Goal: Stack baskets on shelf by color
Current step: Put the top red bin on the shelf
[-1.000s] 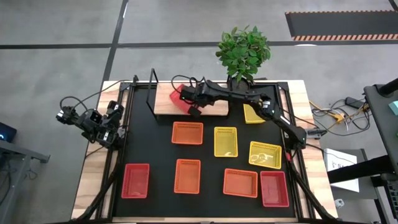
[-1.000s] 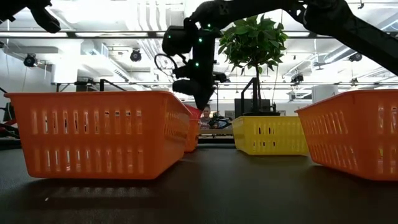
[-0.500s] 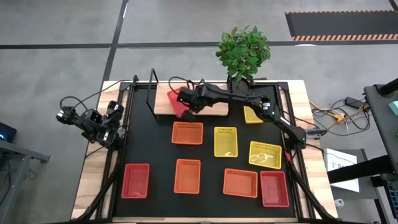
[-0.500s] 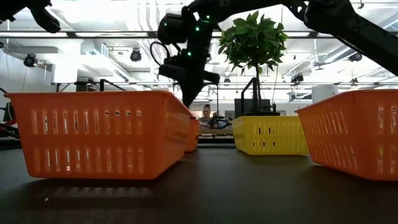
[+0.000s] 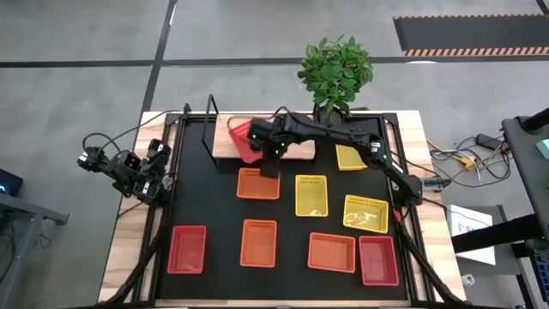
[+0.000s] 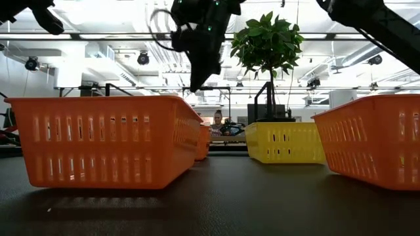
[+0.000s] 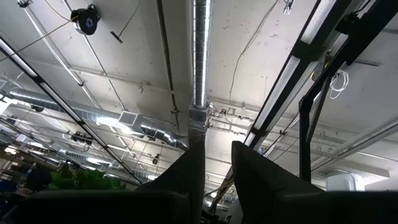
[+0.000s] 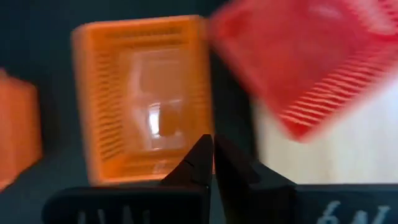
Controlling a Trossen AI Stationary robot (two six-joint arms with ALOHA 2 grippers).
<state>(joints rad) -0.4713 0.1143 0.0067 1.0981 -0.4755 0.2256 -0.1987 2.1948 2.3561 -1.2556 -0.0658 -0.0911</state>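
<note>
**Red basket released on the shelf; right arm pulls back toward the orange ones**

Half a second ago the right pincer sat over the red basket at the shelf's left end; one second ago it was right at that basket. Now the right pincer [image 5: 268, 163] has drawn away toward 6 o'clock and hangs at the shelf's front edge, above the gap between the shelf [image 5: 296, 151] and the nearest orange basket [image 5: 258, 183]. In the right wrist view its fingers [image 8: 200, 163] are nearly together with only a sliver between them, and they hold nothing.

The red basket [image 5: 241, 140] lies on the left part of the shelf, skewed rather than square to the board, with one corner reaching toward the front edge. It looks placed, so I judge the red pile started; the skew may make later stacking awkward.

Elsewhere on the counter [image 5: 214, 210]: two more red baskets, at 7 o'clock [image 5: 188, 249] and 5 o'clock [image 5: 378, 260]; orange baskets at 6 o'clock [image 5: 258, 243] and just right of that [image 5: 331, 251]; yellow baskets in the centre [image 5: 311, 195], at 3 o'clock [image 5: 365, 213], and at 1 o'clock [image 5: 350, 158] beside the shelf's right end.

The left pincer [image 5: 154, 176] waits folded at 9 o'clock, pointed at the ceiling, its fingers [image 7: 249, 168] a narrow gap apart and empty.
</note>
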